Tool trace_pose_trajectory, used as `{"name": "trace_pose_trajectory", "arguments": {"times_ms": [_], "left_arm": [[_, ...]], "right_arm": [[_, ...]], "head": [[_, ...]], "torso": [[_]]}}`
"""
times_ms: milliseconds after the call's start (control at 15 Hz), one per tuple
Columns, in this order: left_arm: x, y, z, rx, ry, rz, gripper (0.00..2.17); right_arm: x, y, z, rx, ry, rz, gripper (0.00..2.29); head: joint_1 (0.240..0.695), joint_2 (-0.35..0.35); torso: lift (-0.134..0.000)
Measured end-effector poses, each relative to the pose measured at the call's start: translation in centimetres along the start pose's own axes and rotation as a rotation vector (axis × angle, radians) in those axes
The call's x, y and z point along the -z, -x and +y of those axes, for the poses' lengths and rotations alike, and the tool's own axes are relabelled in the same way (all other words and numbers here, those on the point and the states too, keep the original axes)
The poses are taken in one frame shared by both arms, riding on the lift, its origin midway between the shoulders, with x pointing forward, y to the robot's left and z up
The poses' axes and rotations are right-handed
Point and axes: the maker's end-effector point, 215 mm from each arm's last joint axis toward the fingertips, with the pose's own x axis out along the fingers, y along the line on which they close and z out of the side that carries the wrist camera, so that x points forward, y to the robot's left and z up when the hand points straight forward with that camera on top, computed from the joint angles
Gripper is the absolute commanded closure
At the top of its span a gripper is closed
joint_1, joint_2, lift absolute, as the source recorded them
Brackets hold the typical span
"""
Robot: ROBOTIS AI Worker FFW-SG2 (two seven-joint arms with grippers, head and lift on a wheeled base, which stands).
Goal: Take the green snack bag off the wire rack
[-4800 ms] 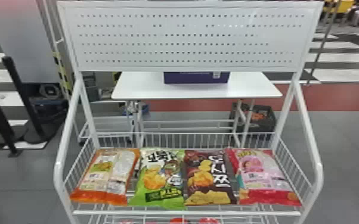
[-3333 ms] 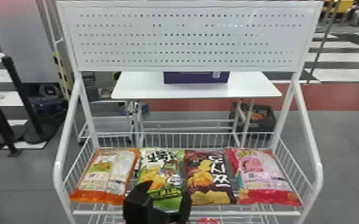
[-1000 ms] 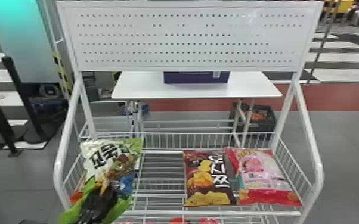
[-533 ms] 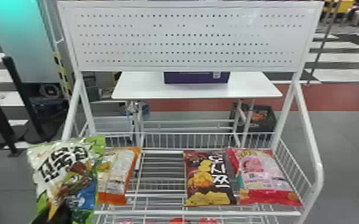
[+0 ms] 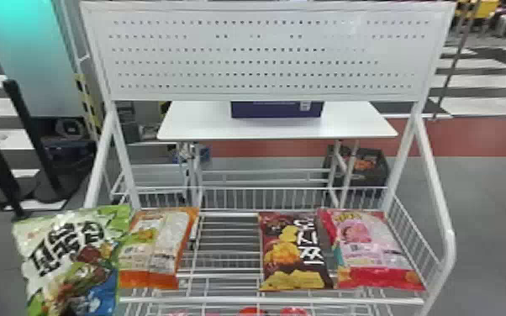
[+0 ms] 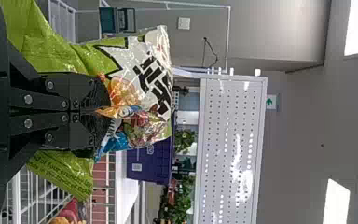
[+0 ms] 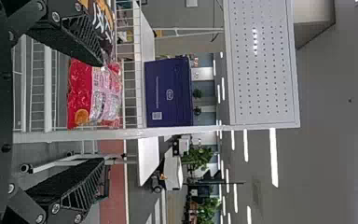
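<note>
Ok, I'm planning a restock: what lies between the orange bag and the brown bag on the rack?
Bare rack bars lie between the orange bag and the brown bag, seen in the head view.

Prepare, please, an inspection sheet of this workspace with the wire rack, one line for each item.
Surface: wire rack, white, bearing an orange snack bag, a brown snack bag and a pink-and-red snack bag.
Job's things: green snack bag, held at the rack's left side, partly hiding the orange one.
Clutter: red packages below, partly seen.
Grippers: left gripper shut on the green bag; right gripper open.
Cables: nothing seen on the rack.
Surroundings: pegboard above; white table behind, bearing a dark blue box.
</note>
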Motion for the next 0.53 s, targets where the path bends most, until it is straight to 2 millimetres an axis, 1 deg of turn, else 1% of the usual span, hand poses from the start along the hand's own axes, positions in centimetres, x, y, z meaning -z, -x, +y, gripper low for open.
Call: {"name": "trace_pose_trajectory", "arguments": {"times_ms": [267,533], "left_arm": [[-0.02,0.08,-0.14,0.005,-0.002,-0.001,1.43],[0.36,0.17,-0.04,0.004,-0.006,0.007,1.43]], "right_arm": [[-0.17,0.03,0.06,0.001,-0.002,-0.004,0.17],[-0.17,0.08,0.09,0.001,-0.003,-0.004,0.17]], "head": [[0.499,0.000],[0.499,0.000]], "torso": [[0.000],[0.000]]}}
